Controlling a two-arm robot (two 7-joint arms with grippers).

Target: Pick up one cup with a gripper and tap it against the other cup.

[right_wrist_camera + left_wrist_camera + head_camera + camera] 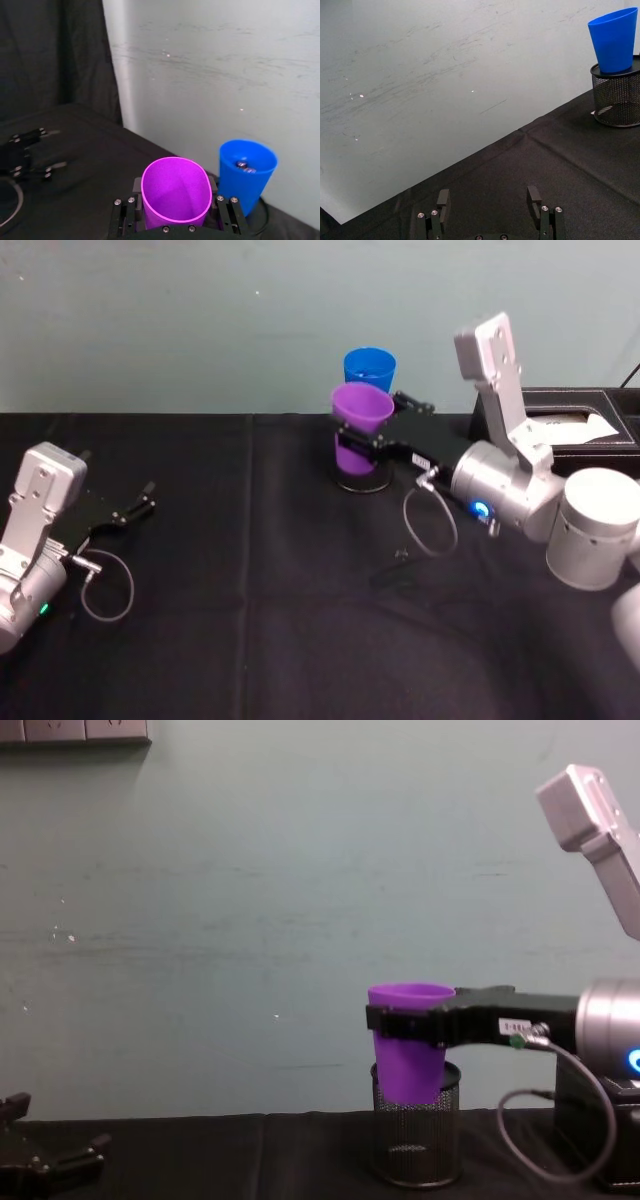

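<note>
From the chest view the purple cup (pixel 408 1055) covers the blue cup completely. In the head view the blue cup (pixel 369 367) has its lower half hidden behind the purple one, and the mesh holder (pixel 362 480) partly hides behind the purple cup.

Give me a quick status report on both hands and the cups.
Right hand shut on purple cup, held in front of the mesh holder. Left hand open, idle at table's left. Blue cup just behind, not touching. A right gripper finger between them.
</note>
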